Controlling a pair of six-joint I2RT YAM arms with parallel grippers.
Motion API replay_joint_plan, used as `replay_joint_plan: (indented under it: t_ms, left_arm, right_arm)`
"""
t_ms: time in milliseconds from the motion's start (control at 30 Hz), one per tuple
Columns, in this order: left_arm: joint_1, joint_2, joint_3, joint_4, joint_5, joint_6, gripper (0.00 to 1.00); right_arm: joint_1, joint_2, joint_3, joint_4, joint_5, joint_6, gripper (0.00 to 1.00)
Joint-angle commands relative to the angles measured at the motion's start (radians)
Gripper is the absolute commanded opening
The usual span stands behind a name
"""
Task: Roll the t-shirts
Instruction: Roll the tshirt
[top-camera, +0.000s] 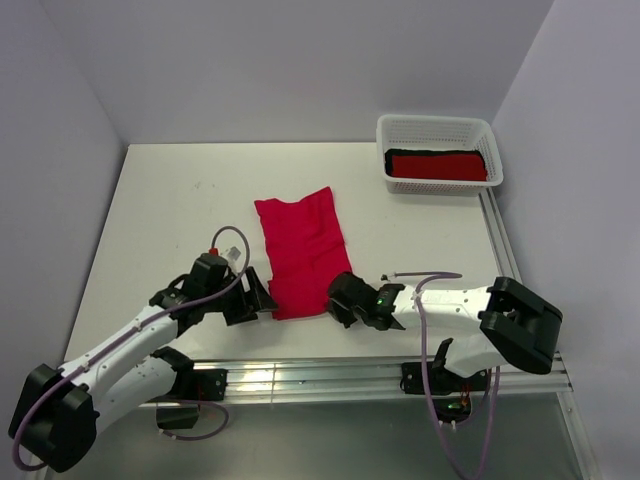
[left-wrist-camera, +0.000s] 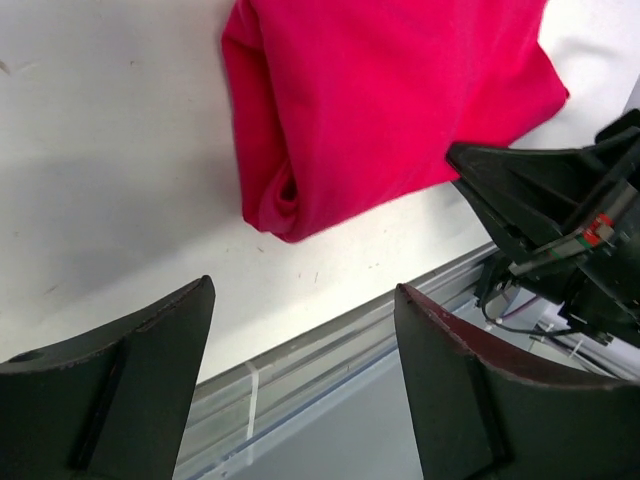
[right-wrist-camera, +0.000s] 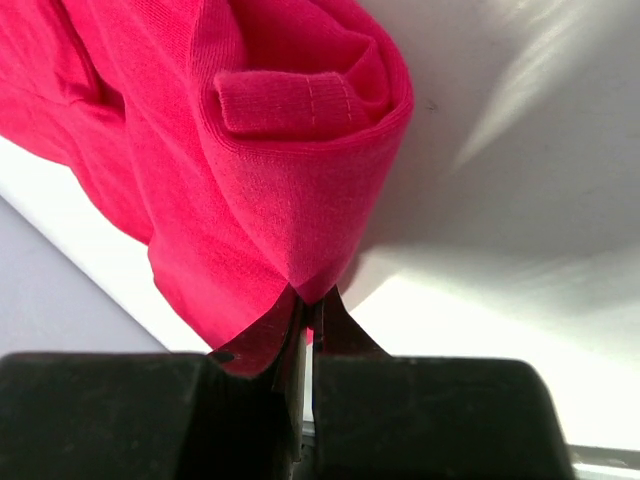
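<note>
Pink tee (top-camera: 300, 255): we see it flat on the table (top-camera: 170, 200), approx. centre, folded into a long strip running front to back. Its far end points to the back wall and its near end sits betw. the two grippers.
Tee, near edge: the left wrist view shows the near-left corner turned over on itself into a small loose fold. The right wrist view shows cloth curled over w/ a hemmed flap tucked inside.
Left gripper (top-camera: 262, 297): jaws spread wide w/ nothing betw. them. It's just beside the tee's near-left corner and we see no contact w/ the cloth. Its own cam shows only bare table and rail betw. the fingers (left-wrist-camera: 150, 360).
Right gripper (top-camera: 340, 298): jaws clamped tight on the tee's near-right corner. In its own cam we see a thin cloth edge pinched betw. the tips.
Basket (top-camera: 440, 120): white, at the table's back-right corner, well apart from the pink tee.
Red bundle (top-camera: 437, 166): rolled, lying lengthwise inside the basket.
Black bundle (top-camera: 400, 153): in the basket behind the red one, mostly hidden, so we make out only a dark edge.
Rail (top-camera: 350, 375): metal, along the near table edge, in front of both grippers.
</note>
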Motion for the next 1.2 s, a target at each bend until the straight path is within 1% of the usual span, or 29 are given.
replay_joint_plan:
  t_ms: [0,167,333,433,533,633,667,733,767,833,867,900,933,967,1000,1033,1100,1133,1167]
  left_arm:
    - [-0.044,0.021,-0.025,0.091,-0.064,-0.08,0.79]
    - [-0.086,0.093,-0.056,0.19,-0.102,-0.153,0.78]
    - [-0.112,0.138,-0.123,0.283,-0.136,-0.207,0.77]
    - [-0.127,0.185,-0.143,0.341,-0.16,-0.227,0.75]
    - [-0.13,0.239,-0.146,0.375,-0.171,-0.239,0.7]
    - [-0.13,0.289,-0.149,0.448,-0.16,-0.241,0.61]
    - [-0.13,0.3,-0.146,0.456,-0.16,-0.241,0.53]
    - [-0.133,0.326,-0.139,0.459,-0.163,-0.236,0.42]
    - [-0.133,0.331,-0.137,0.459,-0.166,-0.236,0.34]
    - [-0.132,0.34,-0.128,0.45,-0.169,-0.224,0.28]
    - [-0.132,0.343,-0.123,0.436,-0.169,-0.218,0.16]
    - [-0.132,0.346,-0.111,0.43,-0.157,-0.206,0.13]
    - [-0.132,0.352,-0.105,0.422,-0.153,-0.202,0.07]
    - [-0.132,0.357,-0.097,0.409,-0.145,-0.195,0.02]
    - [-0.133,0.363,-0.081,0.399,-0.13,-0.18,0.0]
    - [-0.132,0.374,-0.07,0.387,-0.123,-0.172,0.0]
    - [-0.13,0.382,-0.041,0.348,-0.101,-0.147,0.0]
    - [-0.129,0.392,-0.03,0.334,-0.09,-0.14,0.0]
    - [-0.118,0.397,-0.012,0.317,-0.081,-0.13,0.0]
  right_arm:
    - [-0.009,-0.035,0.036,-0.077,0.001,0.157,0.0]
    - [-0.014,-0.042,0.042,-0.07,-0.002,0.17,0.0]
    - [-0.015,-0.038,0.042,-0.056,-0.007,0.176,0.0]
    - [-0.015,-0.035,0.036,-0.039,-0.017,0.18,0.0]
    - [-0.017,-0.032,0.029,-0.028,-0.025,0.185,0.0]
    - [-0.017,-0.038,0.015,-0.019,-0.03,0.196,0.0]
    - [-0.017,-0.042,0.013,-0.019,-0.03,0.196,0.0]
    - [-0.017,-0.047,0.013,-0.025,-0.025,0.199,0.0]
    - [-0.017,-0.047,0.013,-0.024,-0.024,0.197,0.0]
    - [-0.015,-0.049,0.012,-0.025,-0.03,0.197,0.0]
    - [-0.017,-0.047,0.009,-0.007,-0.034,0.185,0.0]
    - [-0.02,-0.044,0.01,-0.002,-0.066,0.17,0.0]
    - [-0.028,-0.041,0.015,-0.004,-0.086,0.129,0.27]
    - [-0.035,-0.038,0.021,-0.03,-0.112,0.101,0.45]
    - [-0.06,-0.038,0.042,-0.054,-0.131,0.067,0.58]
    - [-0.069,-0.044,0.048,-0.076,-0.149,-0.011,0.74]
    - [-0.1,-0.088,0.039,-0.093,-0.169,-0.1,0.79]
    - [-0.109,-0.11,0.029,-0.094,-0.2,-0.19,0.82]
    - [-0.118,-0.133,0.013,-0.078,-0.221,-0.243,0.82]
